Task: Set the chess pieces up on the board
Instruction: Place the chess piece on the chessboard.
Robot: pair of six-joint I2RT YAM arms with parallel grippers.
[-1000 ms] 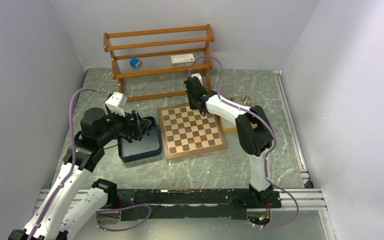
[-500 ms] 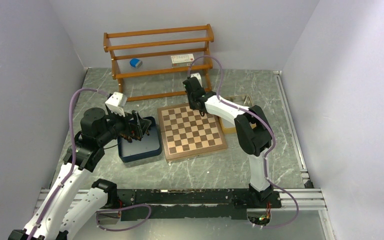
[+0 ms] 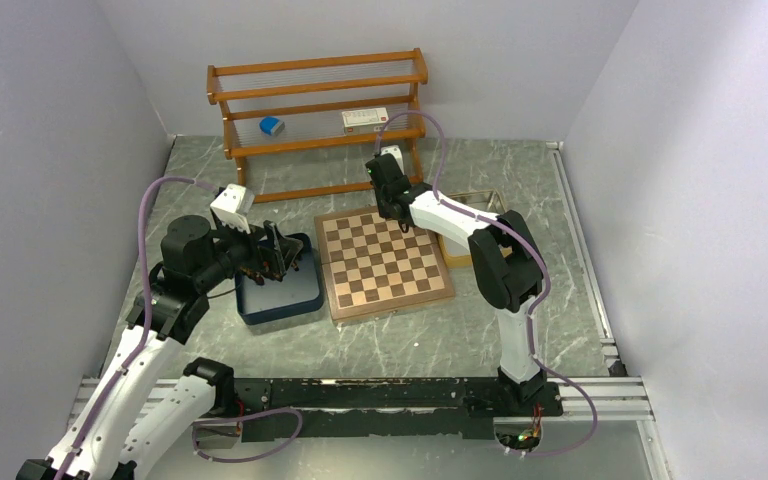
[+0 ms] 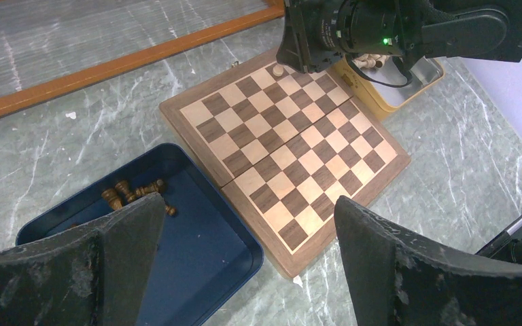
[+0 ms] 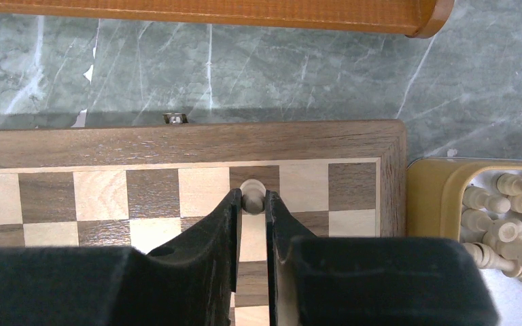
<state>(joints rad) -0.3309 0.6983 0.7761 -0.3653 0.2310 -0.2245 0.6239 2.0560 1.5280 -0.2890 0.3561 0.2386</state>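
The board (image 3: 383, 270) lies mid-table, its wood border (image 5: 177, 144) running across the right wrist view. My right gripper (image 5: 252, 202) is at the far row, shut on a pale cream pawn (image 5: 252, 189) standing on a dark square two squares in from the right corner. Several more cream pieces (image 5: 510, 217) lie in the yellow tray (image 5: 435, 204) beside the board. Over the navy tray (image 4: 197, 258) my left gripper (image 4: 248, 200) hangs wide open, holding nothing. Dark brown pieces (image 4: 132, 192) lie at that tray's far end. The cream pawn (image 4: 279, 69) also shows under the right arm.
A wooden shelf rack (image 3: 320, 120) stands behind the board, with a blue object (image 3: 272, 126) and a small white box (image 3: 364, 118) on it. The navy tray (image 3: 280, 290) sits left of the board and the yellow tray (image 3: 465, 258) right. Grey walls enclose the marble table.
My right arm has edged slightly left along the board's far edge, still shut on the pawn. The left arm has not moved.
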